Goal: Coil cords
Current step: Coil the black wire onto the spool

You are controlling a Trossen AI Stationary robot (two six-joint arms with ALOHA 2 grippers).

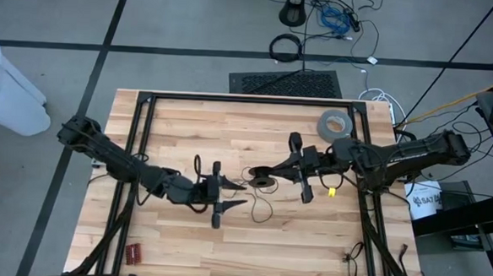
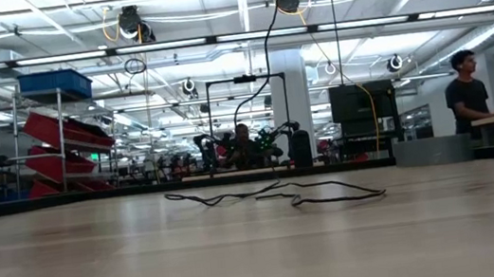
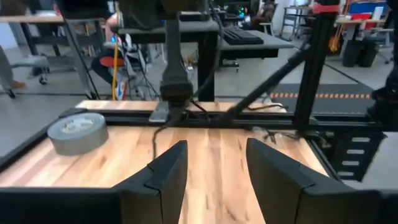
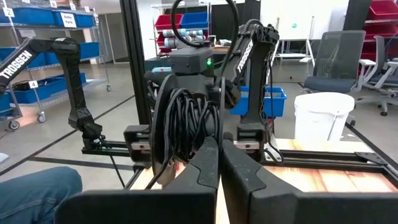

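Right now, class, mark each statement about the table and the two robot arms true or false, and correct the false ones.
1. The left gripper is open. True.
2. The right gripper is open. False: its fingers are shut together.
3. The grey tape roll lies on the floor. False: it lies on the wooden table, near the far edge.
4. The thin black cord lies loose on the table. True.

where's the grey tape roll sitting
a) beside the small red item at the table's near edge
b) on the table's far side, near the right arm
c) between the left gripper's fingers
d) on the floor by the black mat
b: the high view shows the grey tape roll lying flat on the wooden table near its far edge, close to the right arm.
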